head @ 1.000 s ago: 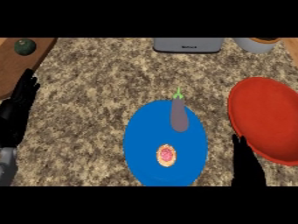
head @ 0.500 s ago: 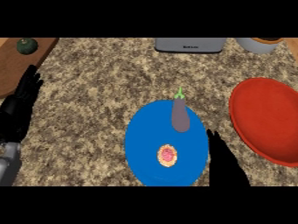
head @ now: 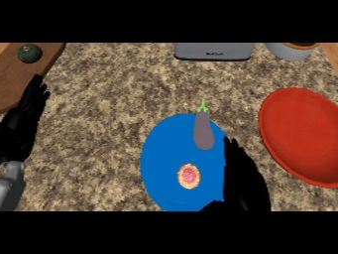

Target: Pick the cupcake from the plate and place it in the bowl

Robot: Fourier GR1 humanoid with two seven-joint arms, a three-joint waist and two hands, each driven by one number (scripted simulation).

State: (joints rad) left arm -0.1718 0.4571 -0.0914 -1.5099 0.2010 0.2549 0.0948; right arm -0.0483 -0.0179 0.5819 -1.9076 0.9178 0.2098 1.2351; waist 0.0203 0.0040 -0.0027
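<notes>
A small cupcake (head: 189, 176) with pink frosting lies on the blue plate (head: 160, 158) near the counter's front edge. A purple eggplant (head: 203, 130) lies on the plate's far part. The red bowl (head: 308, 135) stands to the right of the plate. My right hand (head: 243, 182) is open with straight fingers over the plate's right rim, just right of the cupcake and apart from it. My left hand (head: 21, 125) rests open at the left edge, fingers up.
A wooden board (head: 10, 74) at the far left carries a dark green round fruit (head: 29, 52). A grey appliance (head: 214, 50) and a grey pot (head: 296, 49) stand at the back edge.
My right hand has moved left from beside the bowl to the plate's right rim, close to the cupcake. The left hand has shifted slightly.
</notes>
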